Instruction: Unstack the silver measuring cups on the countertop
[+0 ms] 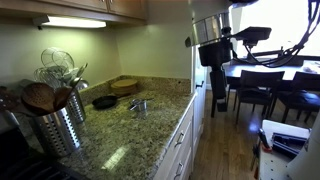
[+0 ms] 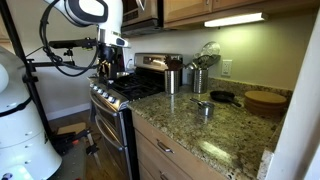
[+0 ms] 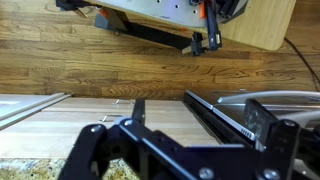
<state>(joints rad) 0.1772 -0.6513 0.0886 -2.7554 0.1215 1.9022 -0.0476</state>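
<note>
The silver measuring cups (image 1: 139, 104) sit stacked together near the middle of the speckled granite countertop (image 1: 120, 145). They also show in an exterior view (image 2: 204, 106) on the countertop (image 2: 232, 132). My gripper (image 1: 213, 52) hangs high in the air past the counter's end, far from the cups. In an exterior view it is in front of the stove (image 2: 110, 66). In the wrist view the gripper (image 3: 180, 128) is open and empty, with its fingers spread wide over wood flooring. The cups are out of the wrist view.
A tall ribbed utensil canister (image 1: 55, 125) stands at the counter's near end. A black round pan (image 1: 104, 101) and a wooden board (image 1: 126, 86) lie behind the cups. A stove (image 2: 128, 90) adjoins the counter. A dark dining table with chairs (image 1: 262, 88) stands nearby.
</note>
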